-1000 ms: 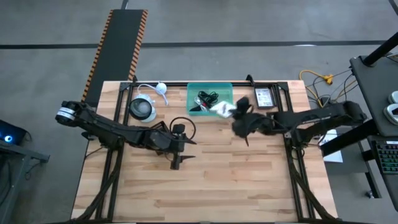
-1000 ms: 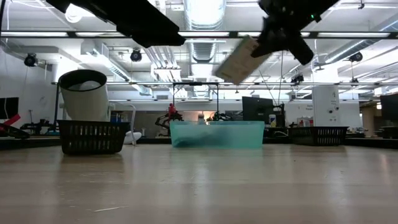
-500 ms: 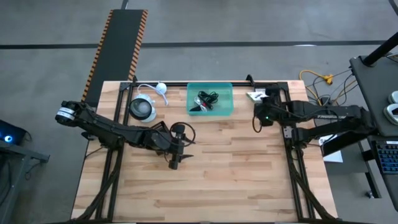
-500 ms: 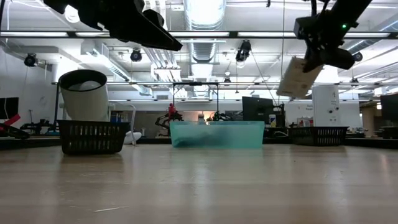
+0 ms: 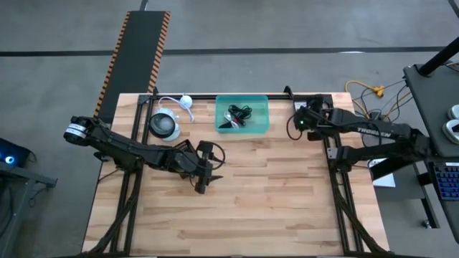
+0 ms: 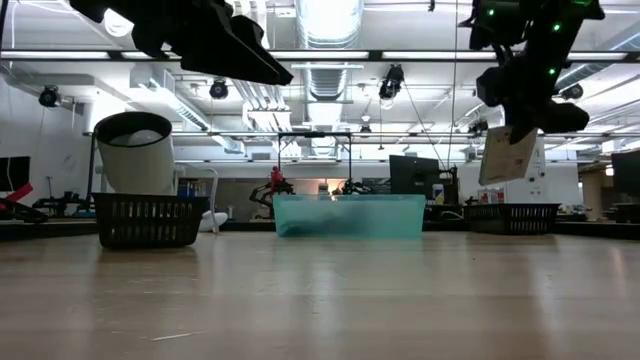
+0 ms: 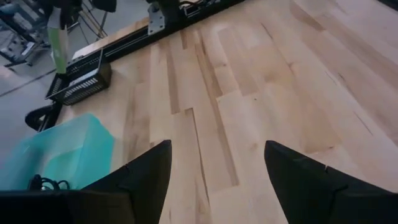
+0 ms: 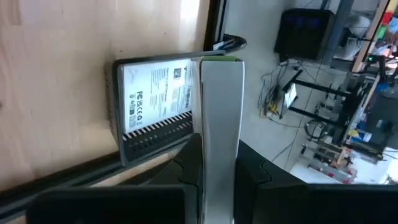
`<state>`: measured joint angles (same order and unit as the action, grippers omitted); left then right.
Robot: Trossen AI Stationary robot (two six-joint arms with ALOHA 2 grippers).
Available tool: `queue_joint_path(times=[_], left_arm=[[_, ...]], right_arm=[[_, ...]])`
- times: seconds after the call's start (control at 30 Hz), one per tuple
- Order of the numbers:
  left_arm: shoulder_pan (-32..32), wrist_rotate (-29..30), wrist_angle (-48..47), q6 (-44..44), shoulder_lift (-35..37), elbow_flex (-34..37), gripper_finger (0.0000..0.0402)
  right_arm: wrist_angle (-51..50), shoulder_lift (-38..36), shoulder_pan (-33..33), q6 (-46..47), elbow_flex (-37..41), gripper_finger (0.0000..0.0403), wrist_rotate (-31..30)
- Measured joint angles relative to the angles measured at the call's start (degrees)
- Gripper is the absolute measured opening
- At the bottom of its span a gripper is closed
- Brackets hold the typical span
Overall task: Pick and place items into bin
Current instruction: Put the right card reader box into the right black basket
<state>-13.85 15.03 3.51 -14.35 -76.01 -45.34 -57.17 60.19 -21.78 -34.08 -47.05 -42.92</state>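
Packet [image 6: 507, 154] hangs edge-down from the right gripper [image 6: 525, 112], whose fingers are pressed together on it, high above the table's far right corner. In the right wrist view the packet [image 8: 221, 134] stands edge-on between the dark fingers, directly over a black tray [image 8: 155, 106] holding a printed white label. Bin [image 5: 242, 115] sits at the table's far edge, middle, well apart from the right gripper [image 5: 305, 122]; a coiled black cable [image 5: 239, 113] lies inside it. Left gripper [image 5: 202, 183] hovers over bare wood [image 5: 272, 201] near the table's centre, its fingers [image 7: 146, 177] spread apart and holding nothing. White round device [image 5: 164, 125] with a cord stands left of the bin. In the low view a black mesh basket [image 6: 150, 220] stands in front of the white device [image 6: 133, 153] on the left.
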Motion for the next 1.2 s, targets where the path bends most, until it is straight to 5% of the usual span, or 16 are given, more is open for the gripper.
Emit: queue_joint_path(times=[0.4,1.2], left_arm=[[0.0,0.3,-0.2,0.1,0.0,0.7,0.0239],[0.0,0.2,-3.0,0.4,0.0,0.8,0.0239]], right_arm=[[13.4,1.5,-13.4,-11.0,2.8,0.003,9.8],[23.5,10.8,-23.1,-21.1,3.5,0.003,12.0]])
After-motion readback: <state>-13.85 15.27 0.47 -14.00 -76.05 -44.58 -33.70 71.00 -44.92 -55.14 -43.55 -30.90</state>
